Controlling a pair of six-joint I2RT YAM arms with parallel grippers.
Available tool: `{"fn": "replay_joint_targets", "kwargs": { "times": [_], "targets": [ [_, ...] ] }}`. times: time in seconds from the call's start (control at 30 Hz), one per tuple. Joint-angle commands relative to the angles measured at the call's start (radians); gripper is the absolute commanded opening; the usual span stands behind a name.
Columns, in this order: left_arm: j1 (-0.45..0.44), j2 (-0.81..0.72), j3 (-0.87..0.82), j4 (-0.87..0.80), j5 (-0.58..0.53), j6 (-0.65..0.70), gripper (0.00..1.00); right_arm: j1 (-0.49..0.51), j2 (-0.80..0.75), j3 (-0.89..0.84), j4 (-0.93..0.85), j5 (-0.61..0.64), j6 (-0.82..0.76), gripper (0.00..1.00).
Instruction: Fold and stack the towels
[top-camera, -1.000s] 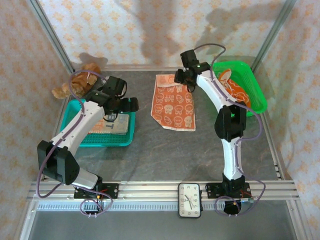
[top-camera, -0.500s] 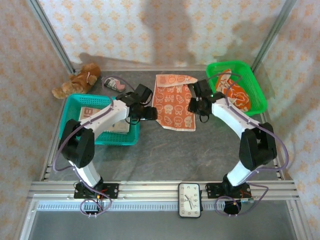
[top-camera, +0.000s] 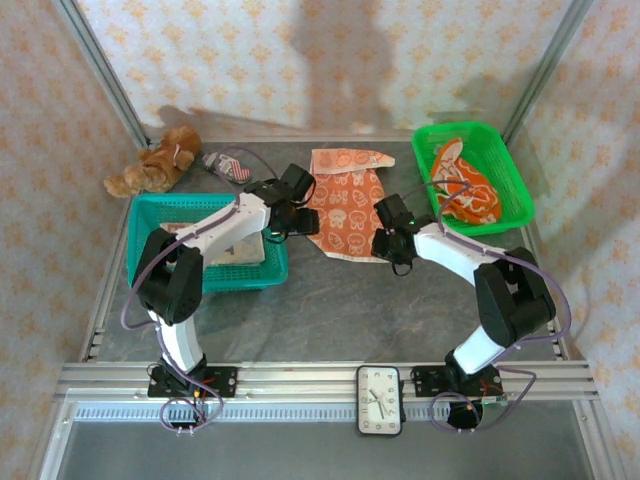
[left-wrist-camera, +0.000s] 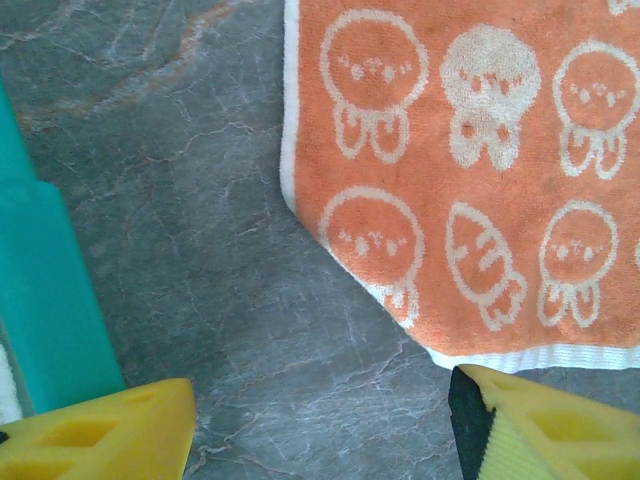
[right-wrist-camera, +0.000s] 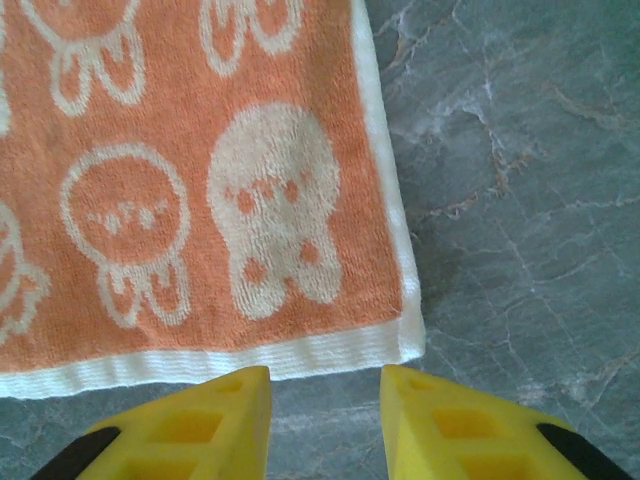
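Hovering left end effector (left-wrist-camera: 320, 440): was partly closed, near a corner of orange towel (left-wrist-camera: 470, 190)
Right end effector (right-wrist-camera: 325, 420): was partly closed, at another corner

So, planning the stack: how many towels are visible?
3: orange bunny-print towel flat mid-table, crumpled orange towel in green basket, folded cream towel in teal basket; more may hide.
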Motion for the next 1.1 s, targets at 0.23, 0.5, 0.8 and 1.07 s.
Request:
{"fn": "replay_joint_targets", "kwargs": {
  "times": [0.23, 0.5, 0.8, 1.07],
  "targets": [
    [0.011, -0.083, -0.019, -0.12, -0.167, 0.06, 0.71, 0.002, -0.02, 0.042, 0.007, 0.045, 0.007, 0.34],
    [0.009, -0.127, 0.02, -0.113, -0.117, 0.059, 0.71, 0.0, -0.016, 0.005, 0.011, 0.075, 0.02, 0.27],
    [-0.065, -0.005, 0.097, -0.033, -0.035, 0.02, 0.65, -0.015, 0.011, -0.033, 0.056, 0.101, 0.043, 0.23],
    [-0.059, 0.177, 0.156, -0.007, -0.095, -0.003, 0.56, -0.035, 0.047, -0.032, 0.08, 0.094, 0.043, 0.23]
  ]
}}
